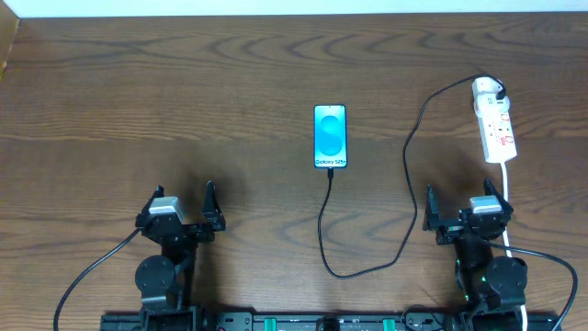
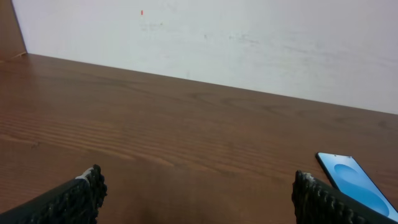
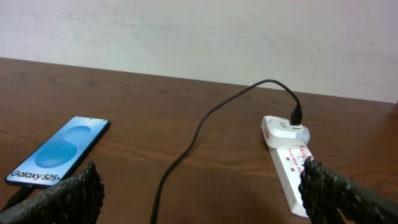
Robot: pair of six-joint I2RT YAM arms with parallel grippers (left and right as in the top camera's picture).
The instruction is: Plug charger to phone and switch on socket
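Both pincers gape empty at the near edge of the wooden counter [image 1: 184, 92], with the phone [image 1: 331, 136] lying farther out between them.

We see the phone face up, its blue screen lit. The left pincer [image 1: 181, 199] sits to the phone's near left and the right pincer [image 1: 459, 199] to its near right. Both have their fingers spread wide, grip nothing, and are well apart from the phone. The black charger cable [image 1: 323, 230] meets the phone's near edge, though we cannot tell whether the tip is fully seated. From there it loops toward us, then runs away to the right to the white adapter [image 1: 487, 89]. The adapter is plugged into the far end of the power strip [image 1: 499, 133], which lies well to the right of the phone. We cannot read the switch position.
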